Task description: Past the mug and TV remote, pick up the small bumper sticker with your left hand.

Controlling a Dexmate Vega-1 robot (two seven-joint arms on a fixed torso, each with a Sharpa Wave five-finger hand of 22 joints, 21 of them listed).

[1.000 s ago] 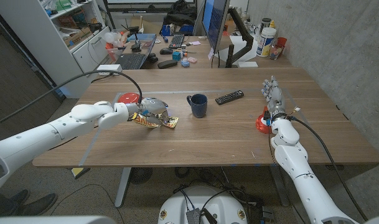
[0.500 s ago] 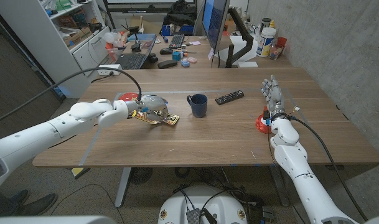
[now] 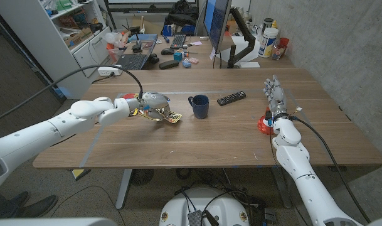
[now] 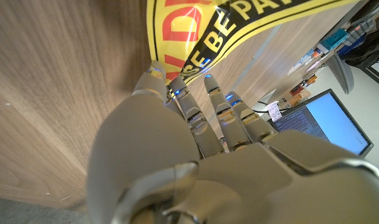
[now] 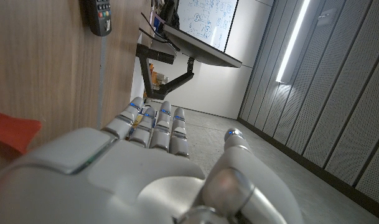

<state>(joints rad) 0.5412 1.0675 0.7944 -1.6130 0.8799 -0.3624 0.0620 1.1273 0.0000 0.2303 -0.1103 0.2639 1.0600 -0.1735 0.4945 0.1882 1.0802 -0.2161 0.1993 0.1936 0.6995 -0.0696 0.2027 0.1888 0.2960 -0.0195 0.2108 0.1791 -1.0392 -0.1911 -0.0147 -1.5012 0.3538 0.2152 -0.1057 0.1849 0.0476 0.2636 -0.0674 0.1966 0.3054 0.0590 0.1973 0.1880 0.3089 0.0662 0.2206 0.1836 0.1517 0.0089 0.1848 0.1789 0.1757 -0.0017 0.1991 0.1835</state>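
The left hand [image 3: 152, 105] is over the left half of the wooden table [image 3: 197, 135], left of the mug, with its fingers closed on the bumper sticker [image 3: 167, 118]. The sticker is a yellow and black strip; it hangs out from under the hand, and its long axis runs from the hand toward the mug, slanting slightly toward the robot, with its free end pointing at the mug's base. In the left wrist view the sticker [image 4: 239, 18] stretches past the fingertips [image 4: 157, 70], its black band with yellow letters showing against the wood; whether its free end touches the table I cannot tell.

The dark blue mug [image 3: 199, 106] stands upright near the table's middle, just right of the sticker's free end. The black remote [image 3: 231, 98] lies beyond it to the right, angled across the table.

The right hand [image 3: 275, 97] stands at the table's right side, its fingers straight, close together, pointing away from the robot and holding nothing. A small red object [image 3: 265, 123] lies just beside its wrist.
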